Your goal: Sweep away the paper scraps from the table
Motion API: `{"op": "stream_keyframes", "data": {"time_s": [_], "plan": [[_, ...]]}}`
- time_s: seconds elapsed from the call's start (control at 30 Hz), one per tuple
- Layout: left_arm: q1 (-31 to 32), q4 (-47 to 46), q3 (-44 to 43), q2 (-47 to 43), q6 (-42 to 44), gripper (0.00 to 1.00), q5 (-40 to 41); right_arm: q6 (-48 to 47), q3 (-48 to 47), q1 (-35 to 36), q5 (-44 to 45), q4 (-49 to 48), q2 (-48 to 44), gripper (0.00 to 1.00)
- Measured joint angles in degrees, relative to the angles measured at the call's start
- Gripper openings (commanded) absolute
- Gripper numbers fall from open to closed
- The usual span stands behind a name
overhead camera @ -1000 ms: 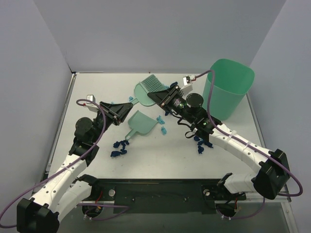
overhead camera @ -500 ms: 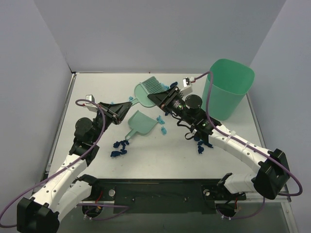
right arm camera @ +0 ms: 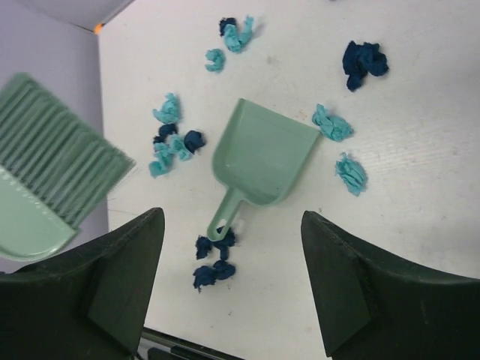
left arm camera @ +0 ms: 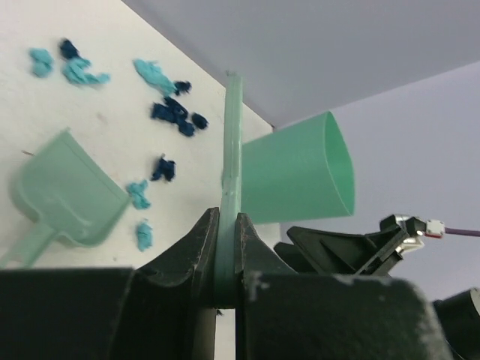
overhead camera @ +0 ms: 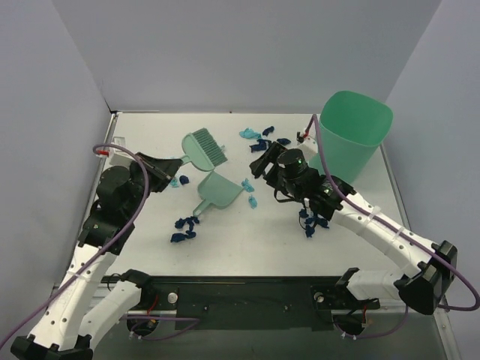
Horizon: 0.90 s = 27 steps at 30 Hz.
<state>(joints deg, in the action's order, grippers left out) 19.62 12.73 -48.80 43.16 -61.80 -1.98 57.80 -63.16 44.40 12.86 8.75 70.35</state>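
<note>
Brush (overhead camera: 201,147) now in left pincer (overhead camera: 169,163), paper scraps (right arm camera: 332,122) under spread right pincer (right arm camera: 231,247)

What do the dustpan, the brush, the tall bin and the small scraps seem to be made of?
The dustpan, brush and bin look like moulded plastic: one even mint green, smooth with a dull sheen, thin stiff walls. The scraps look like crumpled paper: matte, creased, irregular lumps; which kind of paper I cannot tell.
</note>
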Motion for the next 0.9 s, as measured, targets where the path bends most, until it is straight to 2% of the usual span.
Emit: {"op": "stream_keyframes", "data": {"time_s": [0.17,0.43,0.67,0.9], "plan": [[-0.2,15.7,-11.6,2.3,9.5,0.0,11.5,2.6,-8.8,5.7,6.2,7.9,9.9,0.65],[-0.6,33.0,-20.2,6.4,16.2,0.0,29.0,10.7,-17.9,14.3,9.9,13.1,31.3,0.63],[-0.7,37.0,-21.8,7.3,17.7,0.0,34.3,17.9,-24.2,17.7,11.5,13.8,39.3,0.6],[-0.8,37.2,-21.8,8.0,18.7,0.0,35.2,23.5,-30.4,17.9,13.1,14.9,44.8,0.6]]}}
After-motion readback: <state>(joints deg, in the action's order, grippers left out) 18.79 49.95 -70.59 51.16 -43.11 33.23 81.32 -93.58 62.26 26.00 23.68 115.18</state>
